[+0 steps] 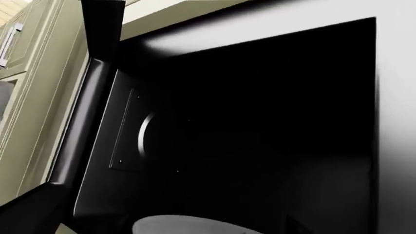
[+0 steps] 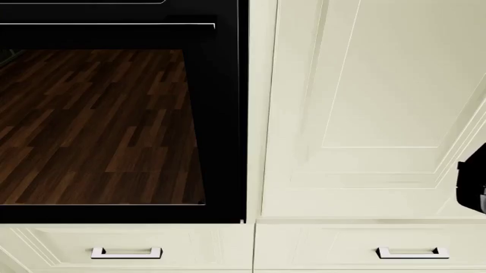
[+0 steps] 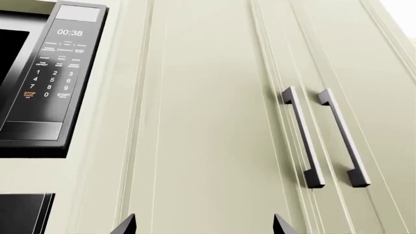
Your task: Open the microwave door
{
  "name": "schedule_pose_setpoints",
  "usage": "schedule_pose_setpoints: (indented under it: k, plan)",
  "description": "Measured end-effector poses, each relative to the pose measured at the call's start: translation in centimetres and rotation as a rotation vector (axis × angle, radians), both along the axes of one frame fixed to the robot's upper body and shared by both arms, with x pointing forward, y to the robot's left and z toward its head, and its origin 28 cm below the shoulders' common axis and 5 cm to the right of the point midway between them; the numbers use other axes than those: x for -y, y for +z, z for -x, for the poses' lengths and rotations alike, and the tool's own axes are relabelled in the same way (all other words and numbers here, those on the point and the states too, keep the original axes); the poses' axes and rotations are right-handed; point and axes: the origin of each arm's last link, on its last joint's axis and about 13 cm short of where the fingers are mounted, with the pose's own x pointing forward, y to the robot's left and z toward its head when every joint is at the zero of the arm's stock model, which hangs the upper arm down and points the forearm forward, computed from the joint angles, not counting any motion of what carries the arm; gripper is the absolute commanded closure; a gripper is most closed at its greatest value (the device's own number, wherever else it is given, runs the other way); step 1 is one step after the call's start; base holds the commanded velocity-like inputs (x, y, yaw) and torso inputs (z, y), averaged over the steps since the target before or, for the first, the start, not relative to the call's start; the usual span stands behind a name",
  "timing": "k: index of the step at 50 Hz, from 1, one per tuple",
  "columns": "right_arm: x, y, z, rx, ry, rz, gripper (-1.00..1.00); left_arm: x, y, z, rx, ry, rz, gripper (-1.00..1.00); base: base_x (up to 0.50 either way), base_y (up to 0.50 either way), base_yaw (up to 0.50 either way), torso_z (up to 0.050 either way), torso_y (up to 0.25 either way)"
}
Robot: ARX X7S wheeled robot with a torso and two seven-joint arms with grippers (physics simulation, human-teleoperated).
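Note:
In the left wrist view I look into the microwave's dark cavity [image 1: 260, 136]. Its black door [image 1: 91, 141] stands swung out from one side of the opening. A grey round plate [image 1: 182, 226] shows at the cavity's floor. My left gripper's fingers cannot be made out against the dark. In the right wrist view the microwave's control panel [image 3: 55, 73] with its keypad sits off to the side. My right gripper [image 3: 203, 226] is open, with nothing between its two tips, and faces a cream cabinet panel. The microwave is out of the head view.
The head view shows the black oven door [image 2: 99, 125] reflecting wood floor, cream cabinet fronts [image 2: 379, 102], and two drawer handles [image 2: 126, 252] [image 2: 410, 252] below. Two vertical cabinet handles [image 3: 325, 139] are near the right gripper. A black arm part [image 2: 472, 182] shows at the edge.

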Motion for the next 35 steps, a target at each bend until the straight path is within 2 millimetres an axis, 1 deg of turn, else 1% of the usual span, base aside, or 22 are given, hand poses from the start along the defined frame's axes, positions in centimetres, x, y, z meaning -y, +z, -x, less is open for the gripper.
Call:
schedule_pose_setpoints:
  k: [11,35]
  plan:
    - [0.0,-0.1,-0.1,0.0,0.002,-0.002,-1.0,-1.8,-1.1,0.4,-0.02,0.052,0.033,-1.0,0.0,0.0,0.0,0.0,0.0]
    - [-0.1,0.0,-0.4,-0.001,0.014,-0.004,-1.0,-6.5,-2.8,3.5,-0.054,0.204,0.039,-1.0,0.0,0.0,0.0,0.0,0.0]
